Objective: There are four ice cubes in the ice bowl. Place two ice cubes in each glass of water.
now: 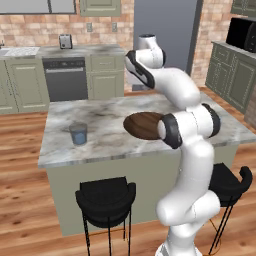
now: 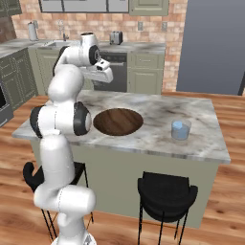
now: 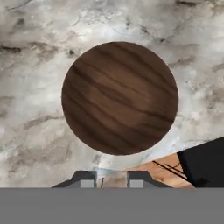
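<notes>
Above the wooden bowl (image 3: 119, 98) on the worktop (image 3: 30, 109), the pincer (image 3: 114, 180) hangs narrow — whether a cube sits between its tips I cannot tell. The bowl looks empty; best travel level to the glass (image 2: 181, 129) and release low over its mouth

Bright even light, soft shadows, slightly blurry

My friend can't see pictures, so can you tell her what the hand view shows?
A round, dark-brown wooden ice bowl sits on a grey marble counter, seen from straight above, with no ice cubes showing in it. The robot's two dark fingers poke up at the bottom, close together, beside a black stool over wood floor.
</notes>
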Robot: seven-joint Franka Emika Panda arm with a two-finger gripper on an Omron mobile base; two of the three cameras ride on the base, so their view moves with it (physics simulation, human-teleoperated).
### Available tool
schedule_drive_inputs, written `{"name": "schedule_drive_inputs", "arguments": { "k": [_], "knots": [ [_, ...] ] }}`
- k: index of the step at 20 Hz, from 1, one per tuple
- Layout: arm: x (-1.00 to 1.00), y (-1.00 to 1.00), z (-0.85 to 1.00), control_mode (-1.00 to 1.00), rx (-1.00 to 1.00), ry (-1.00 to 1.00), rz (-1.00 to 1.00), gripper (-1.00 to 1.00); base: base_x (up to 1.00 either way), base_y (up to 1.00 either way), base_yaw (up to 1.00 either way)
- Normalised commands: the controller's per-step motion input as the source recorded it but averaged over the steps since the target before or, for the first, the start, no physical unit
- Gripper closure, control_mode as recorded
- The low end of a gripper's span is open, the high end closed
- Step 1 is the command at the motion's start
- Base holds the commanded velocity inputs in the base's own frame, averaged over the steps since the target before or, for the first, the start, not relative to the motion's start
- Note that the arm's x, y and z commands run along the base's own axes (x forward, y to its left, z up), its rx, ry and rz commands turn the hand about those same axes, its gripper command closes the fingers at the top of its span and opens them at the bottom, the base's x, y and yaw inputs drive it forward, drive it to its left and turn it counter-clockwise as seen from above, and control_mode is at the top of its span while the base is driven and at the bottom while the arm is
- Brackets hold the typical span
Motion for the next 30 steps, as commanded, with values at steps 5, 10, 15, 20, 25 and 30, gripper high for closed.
{"name": "schedule_drive_inputs", "arguments": {
  "k": [5,10,15,20,25,30],
  "knots": [
    [-1.00,-0.05,-0.25,-1.00,0.02,-0.20,0.15,1.00,0.00,0.00,0.00],
    [-0.76,0.26,0.33,-1.00,0.12,-0.13,0.07,1.00,0.00,0.00,0.00],
    [0.00,0.96,0.32,-1.00,0.16,0.01,0.06,1.00,0.00,0.00,0.00],
    [0.02,1.00,0.00,-1.00,0.06,0.01,0.07,1.00,0.00,0.00,0.00],
    [0.24,1.00,0.01,-1.00,-0.01,0.00,0.02,1.00,0.00,0.00,0.00],
    [0.18,0.88,0.00,-1.00,-0.12,0.07,0.00,1.00,0.00,0.00,0.00]
  ]
}}
